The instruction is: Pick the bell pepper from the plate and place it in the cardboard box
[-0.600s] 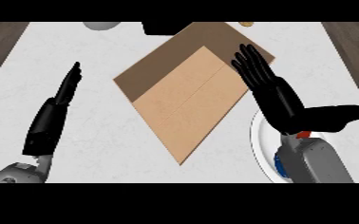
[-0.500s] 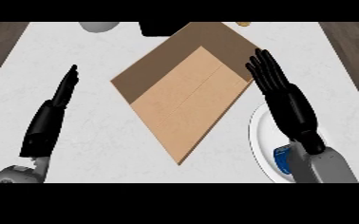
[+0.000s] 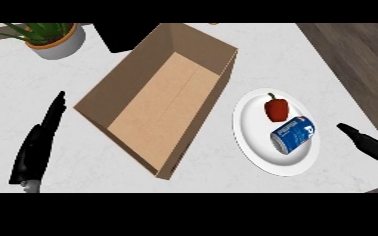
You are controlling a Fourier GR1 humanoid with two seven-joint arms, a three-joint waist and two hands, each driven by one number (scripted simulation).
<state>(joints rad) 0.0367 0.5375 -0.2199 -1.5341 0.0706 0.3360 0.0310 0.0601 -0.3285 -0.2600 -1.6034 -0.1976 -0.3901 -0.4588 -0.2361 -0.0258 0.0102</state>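
The red bell pepper lies on the white plate, right of centre, touching a blue can. The right hand, at the right edge, holds nothing; whether its fingers are spread I cannot tell. Reaching in, it could knock the can. The left hand rests open, lower left, beside the cardboard box.

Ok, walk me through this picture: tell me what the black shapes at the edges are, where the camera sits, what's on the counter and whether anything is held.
The camera sits at a humanoid robot's head, looking steeply down at a white counter. The black shapes are its hands: the left hand at the lower left, open and resting, and the right hand, only partly visible at the right edge. Neither holds anything. An open cardboard box lies in the middle. Right of it, a white plate carries a red bell pepper and a blue can on its side. A potted plant stands top left.
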